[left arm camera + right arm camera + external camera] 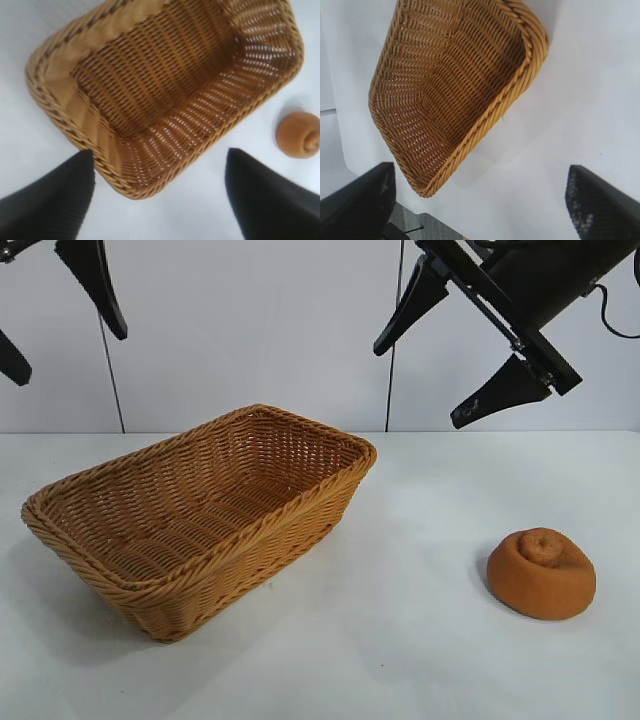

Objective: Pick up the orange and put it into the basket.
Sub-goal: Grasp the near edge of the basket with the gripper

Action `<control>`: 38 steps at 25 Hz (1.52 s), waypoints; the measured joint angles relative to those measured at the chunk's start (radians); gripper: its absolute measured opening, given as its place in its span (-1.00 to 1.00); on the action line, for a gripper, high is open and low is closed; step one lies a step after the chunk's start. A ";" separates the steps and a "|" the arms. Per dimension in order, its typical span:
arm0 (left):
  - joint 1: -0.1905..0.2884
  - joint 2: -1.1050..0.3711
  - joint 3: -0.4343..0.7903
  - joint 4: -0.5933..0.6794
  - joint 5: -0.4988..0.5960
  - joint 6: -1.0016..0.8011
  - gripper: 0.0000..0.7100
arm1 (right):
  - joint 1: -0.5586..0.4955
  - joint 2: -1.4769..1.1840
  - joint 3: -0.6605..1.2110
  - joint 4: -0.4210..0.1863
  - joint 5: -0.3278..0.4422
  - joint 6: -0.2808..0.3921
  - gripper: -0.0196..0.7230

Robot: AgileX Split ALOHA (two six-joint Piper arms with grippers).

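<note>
The orange [541, 573], a matte orange-brown lump with a puckered knob, rests on the white table at the right front; it also shows in the left wrist view [299, 134], beside the basket. The tan wicker basket [200, 517] stands left of centre with nothing in it [165, 85] [455, 90]. My right gripper [415, 382] hangs open high above the table, up and to the left of the orange, its fingers wide apart and holding nothing [480, 200]. At the top left my left gripper [65, 350] hangs open above the basket's left end [160, 195].
The white table [400, 660] spreads between basket and orange. A white wall with dark vertical seams stands behind. In the right wrist view the table's edge and grey floor [420, 227] show beyond the basket.
</note>
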 joint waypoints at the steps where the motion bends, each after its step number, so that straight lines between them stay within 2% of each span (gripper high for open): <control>1: 0.000 0.000 0.032 0.008 -0.010 -0.020 0.47 | 0.000 0.000 0.000 0.000 0.000 0.000 0.75; 9: 0.000 0.000 0.236 -0.005 -0.176 -0.098 0.47 | 0.000 0.000 0.000 0.000 -0.002 0.000 0.75; 17: 0.000 0.000 0.333 -0.026 -0.320 -0.109 0.47 | 0.000 0.000 0.000 0.000 -0.002 -0.003 0.75; 25: -0.010 0.067 0.351 -0.034 -0.383 -0.108 0.47 | 0.000 0.000 0.000 0.000 -0.009 -0.007 0.75; 33: -0.018 0.227 0.352 -0.041 -0.451 -0.105 0.47 | 0.000 0.000 0.000 0.000 -0.009 -0.007 0.75; 38: -0.018 0.272 0.353 -0.112 -0.483 -0.026 0.47 | 0.000 0.000 0.000 0.000 -0.009 -0.007 0.75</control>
